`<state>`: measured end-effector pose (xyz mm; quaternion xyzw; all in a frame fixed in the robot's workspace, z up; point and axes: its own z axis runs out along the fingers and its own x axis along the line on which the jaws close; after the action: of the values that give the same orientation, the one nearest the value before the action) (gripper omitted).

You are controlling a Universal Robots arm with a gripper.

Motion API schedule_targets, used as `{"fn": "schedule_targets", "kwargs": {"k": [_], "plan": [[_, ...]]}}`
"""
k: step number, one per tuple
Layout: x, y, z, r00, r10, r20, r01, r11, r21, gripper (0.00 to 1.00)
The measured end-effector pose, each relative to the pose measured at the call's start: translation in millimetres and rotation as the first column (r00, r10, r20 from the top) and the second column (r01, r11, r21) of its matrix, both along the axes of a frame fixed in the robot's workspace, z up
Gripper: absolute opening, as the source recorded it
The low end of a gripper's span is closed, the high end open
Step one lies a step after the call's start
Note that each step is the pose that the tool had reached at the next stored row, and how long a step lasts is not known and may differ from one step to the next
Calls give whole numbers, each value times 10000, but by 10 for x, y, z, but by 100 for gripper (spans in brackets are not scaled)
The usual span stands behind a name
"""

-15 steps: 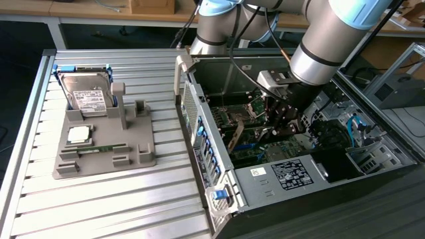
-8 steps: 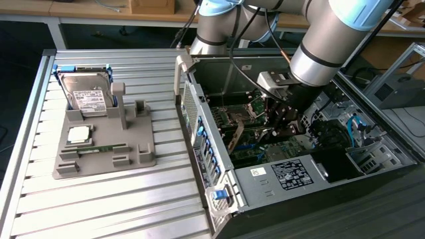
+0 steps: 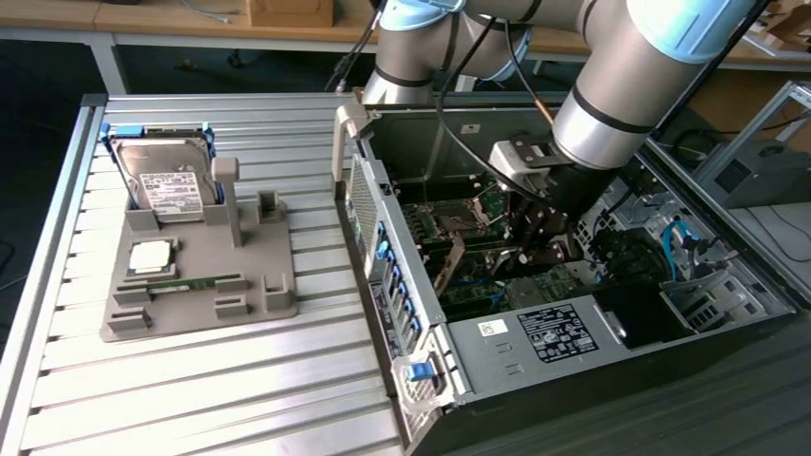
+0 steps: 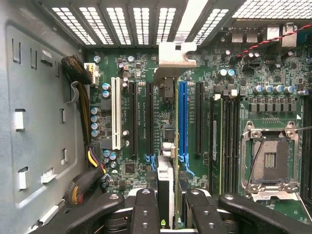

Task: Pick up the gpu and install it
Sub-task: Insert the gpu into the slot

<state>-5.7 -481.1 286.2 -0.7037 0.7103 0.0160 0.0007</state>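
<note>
In the wrist view the gpu [image 4: 165, 180] is seen edge-on, a thin card running out from between my fingers [image 4: 145, 210] to its silver bracket [image 4: 176, 54] at the case's rear grille. My gripper [image 4: 170, 210] is shut on it. The card hangs over the motherboard's expansion slots, right beside the blue slot [image 4: 183, 117]; whether it sits in a slot I cannot tell. In the exterior view my gripper [image 3: 542, 228] is down inside the open computer case [image 3: 367, 190], over the motherboard, and the card's bracket end shows just left of the gripper.
A grey fixture [image 3: 273, 294] at the exterior view's left carries a hard drive [image 3: 171, 185], a processor chip [image 3: 152, 255] and a memory stick [image 3: 190, 283]. Inside the case are the empty CPU socket [image 4: 270, 158], memory sticks [image 4: 216, 141] and a cable bundle [image 4: 80, 73].
</note>
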Motion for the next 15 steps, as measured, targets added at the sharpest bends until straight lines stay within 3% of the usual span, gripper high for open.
{"fn": "schedule_targets", "kwargs": {"k": [8, 15], "plan": [[-77, 40, -16, 10000, 0, 0, 0, 10000, -3, 27], [-98, 47, -23, 10000, 0, 1, 0, 10000, -18, 27]]}}
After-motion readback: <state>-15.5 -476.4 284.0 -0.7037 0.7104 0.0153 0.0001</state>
